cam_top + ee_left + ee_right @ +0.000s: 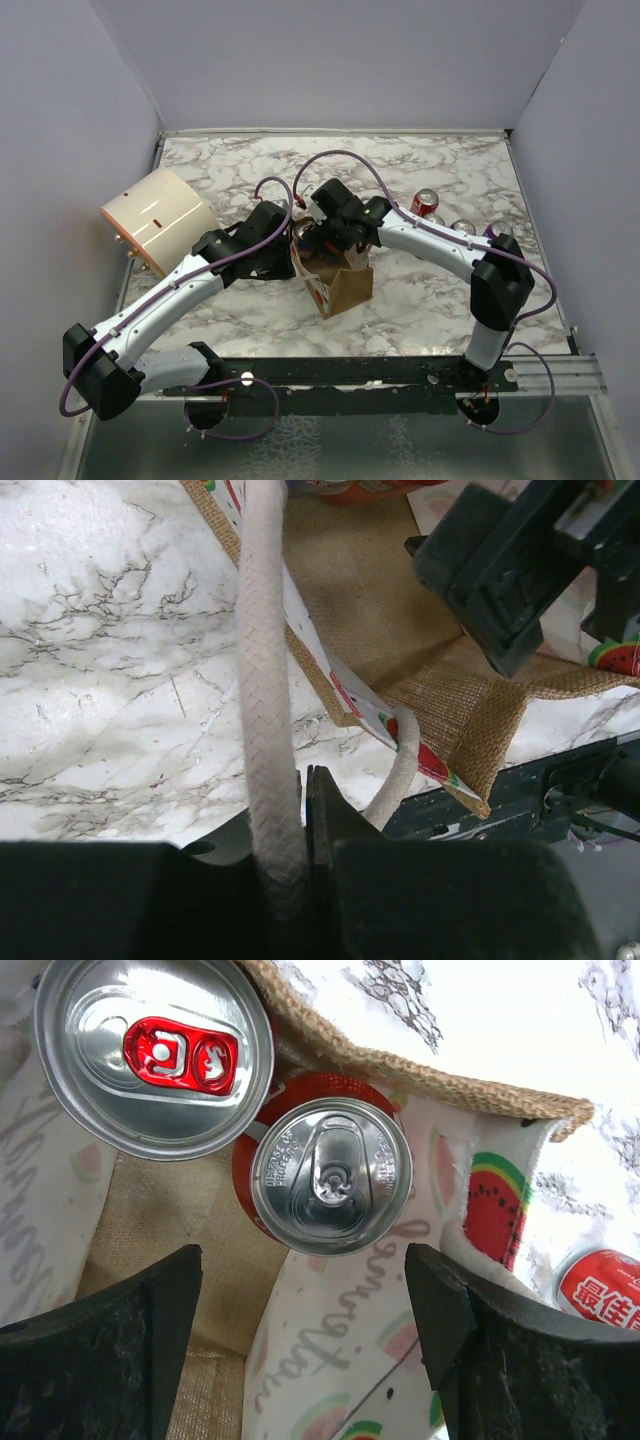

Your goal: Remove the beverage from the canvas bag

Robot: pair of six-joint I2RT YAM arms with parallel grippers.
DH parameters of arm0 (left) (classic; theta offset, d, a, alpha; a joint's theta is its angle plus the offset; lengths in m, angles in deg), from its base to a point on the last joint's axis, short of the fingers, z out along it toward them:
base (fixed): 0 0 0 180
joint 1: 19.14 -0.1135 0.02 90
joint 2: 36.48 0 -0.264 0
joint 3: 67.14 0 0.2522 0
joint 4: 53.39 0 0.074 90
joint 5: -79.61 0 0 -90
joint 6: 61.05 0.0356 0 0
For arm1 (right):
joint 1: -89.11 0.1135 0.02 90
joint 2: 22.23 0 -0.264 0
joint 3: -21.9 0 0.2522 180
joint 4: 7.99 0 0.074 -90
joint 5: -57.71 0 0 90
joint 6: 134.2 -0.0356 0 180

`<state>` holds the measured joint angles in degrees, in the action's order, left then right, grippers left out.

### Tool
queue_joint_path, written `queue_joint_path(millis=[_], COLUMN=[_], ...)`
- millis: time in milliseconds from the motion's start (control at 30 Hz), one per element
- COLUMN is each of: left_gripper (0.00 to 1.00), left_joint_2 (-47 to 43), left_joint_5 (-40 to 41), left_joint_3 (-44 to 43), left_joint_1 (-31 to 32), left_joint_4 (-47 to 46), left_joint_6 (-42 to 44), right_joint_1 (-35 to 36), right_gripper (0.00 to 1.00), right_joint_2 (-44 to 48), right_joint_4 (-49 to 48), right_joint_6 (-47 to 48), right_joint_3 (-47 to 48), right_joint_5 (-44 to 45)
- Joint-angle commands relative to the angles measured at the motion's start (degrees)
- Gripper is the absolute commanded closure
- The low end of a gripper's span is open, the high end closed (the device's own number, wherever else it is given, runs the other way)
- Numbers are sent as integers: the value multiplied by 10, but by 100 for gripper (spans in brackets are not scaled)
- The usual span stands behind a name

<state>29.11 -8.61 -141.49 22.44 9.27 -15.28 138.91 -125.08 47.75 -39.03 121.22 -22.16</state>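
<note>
The canvas bag [345, 288] stands mid-table, brown with a watermelon-print lining [340, 1360]. My left gripper [303, 780] is shut on one white rope handle [265, 660] and holds that side of the bag [370, 610]. My right gripper [300, 1300] hangs open over the bag's mouth [325, 240], nothing between its fingers [150, 1330]. Inside the bag are two beverage cans seen from the top. One has a red tab [155, 1055] and the other a silver tab [330, 1175], lying just ahead of the open jaws.
A large cream cylinder [160, 218] lies at the left. A red can [425, 203] and three more cans [463, 228] stand right of the bag. Another red can [600, 1285] shows outside the bag's wall. Walls enclose the table on three sides.
</note>
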Motion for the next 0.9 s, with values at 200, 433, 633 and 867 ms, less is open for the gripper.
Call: queue_joint_path(millis=[200,433,633,867], left_gripper=[90,90,90,90], left_joint_2=[-6,-16,-14,-9], left_joint_5=[8,11,8,5], left_joint_3=[-8,-1,-2,-6], left_joint_1=[-4,-4,-3,-4], left_joint_4=[11,15,13,13], left_joint_6=[4,1,2,5], right_joint_1=[1,-3,-13,-23], right_gripper=[13,12,11,10], right_joint_2=[-27,-46,-59,-69], right_joint_4=[-83,-96,-111,-147], right_joint_6=[20,36,43,47], right_joint_3=[-16,-9,-10,-19], right_joint_5=[29,19,-4,-16])
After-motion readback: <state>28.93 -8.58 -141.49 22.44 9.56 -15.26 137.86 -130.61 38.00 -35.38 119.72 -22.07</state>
